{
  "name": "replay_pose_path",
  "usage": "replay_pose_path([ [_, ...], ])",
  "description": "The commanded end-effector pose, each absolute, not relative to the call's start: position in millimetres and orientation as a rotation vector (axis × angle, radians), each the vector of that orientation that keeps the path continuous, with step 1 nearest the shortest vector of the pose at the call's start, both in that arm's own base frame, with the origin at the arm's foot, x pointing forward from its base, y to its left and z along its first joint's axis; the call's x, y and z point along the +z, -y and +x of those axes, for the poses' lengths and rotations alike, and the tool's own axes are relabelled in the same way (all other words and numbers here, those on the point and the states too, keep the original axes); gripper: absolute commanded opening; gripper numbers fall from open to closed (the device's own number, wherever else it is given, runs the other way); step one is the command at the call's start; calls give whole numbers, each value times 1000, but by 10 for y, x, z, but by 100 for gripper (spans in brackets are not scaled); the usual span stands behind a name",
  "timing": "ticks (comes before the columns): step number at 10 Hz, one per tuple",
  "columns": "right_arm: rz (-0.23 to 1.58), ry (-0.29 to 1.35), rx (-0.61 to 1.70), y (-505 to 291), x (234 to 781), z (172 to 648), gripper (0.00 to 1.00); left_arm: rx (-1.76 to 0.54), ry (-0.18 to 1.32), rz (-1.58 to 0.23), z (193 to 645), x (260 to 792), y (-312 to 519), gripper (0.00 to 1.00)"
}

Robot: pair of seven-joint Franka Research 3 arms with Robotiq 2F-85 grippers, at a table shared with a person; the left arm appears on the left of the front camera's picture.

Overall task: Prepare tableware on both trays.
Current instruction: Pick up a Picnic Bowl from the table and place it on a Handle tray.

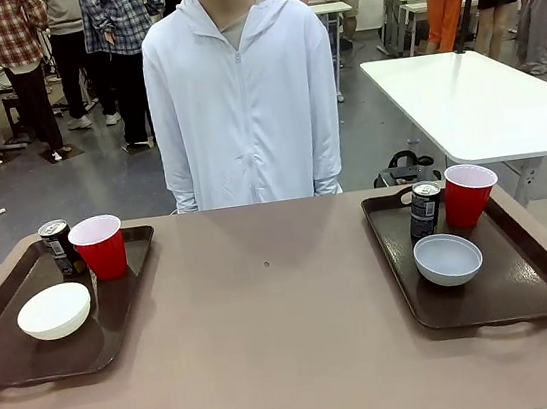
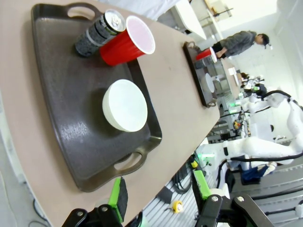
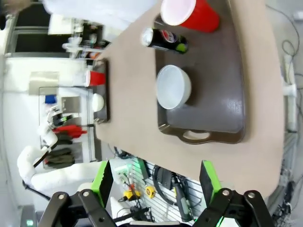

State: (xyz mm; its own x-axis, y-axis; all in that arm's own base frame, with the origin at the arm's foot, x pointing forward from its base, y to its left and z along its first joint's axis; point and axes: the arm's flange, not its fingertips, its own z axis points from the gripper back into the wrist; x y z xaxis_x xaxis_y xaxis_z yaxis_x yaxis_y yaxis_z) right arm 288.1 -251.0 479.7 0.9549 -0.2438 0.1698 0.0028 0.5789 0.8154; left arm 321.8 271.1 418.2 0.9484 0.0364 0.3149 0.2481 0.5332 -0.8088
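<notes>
— What did your wrist views add?
— Both grippers, left gripper (image 2: 158, 196) and right gripper (image 3: 156, 182), hung open, holding nothing, off the table's near edge.
— And the tableware?
— Each tray (image 1: 119, 331) (image 1: 525, 277) carried a can (image 1: 58, 247) (image 1: 424, 208), cup (image 1: 100, 247) (image 1: 469, 194) and bowl (image 1: 55, 311) (image 1: 448, 258). The can lettering was probably too blurred for you to read.

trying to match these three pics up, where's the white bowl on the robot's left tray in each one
Front view: the white bowl lies at picture left, on the left tray, nearer than the red cup.
Left wrist view: the bowl sits mid-picture on the tray.
Right wrist view: the bowl is small and far off at left, beside the cup.
Shared landmark: that red cup, next to the can.
</notes>
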Motion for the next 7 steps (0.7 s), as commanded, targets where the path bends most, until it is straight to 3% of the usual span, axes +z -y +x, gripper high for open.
replay_pose_path([
  [1,1084,249,-39,2809,4596,3128,96,-119,322,-1006,3210,4198,-2713,73],
  [7,1093,190,-133,2916,4212,3337,96,-119,322,-1006,3210,4198,-2713,73],
])
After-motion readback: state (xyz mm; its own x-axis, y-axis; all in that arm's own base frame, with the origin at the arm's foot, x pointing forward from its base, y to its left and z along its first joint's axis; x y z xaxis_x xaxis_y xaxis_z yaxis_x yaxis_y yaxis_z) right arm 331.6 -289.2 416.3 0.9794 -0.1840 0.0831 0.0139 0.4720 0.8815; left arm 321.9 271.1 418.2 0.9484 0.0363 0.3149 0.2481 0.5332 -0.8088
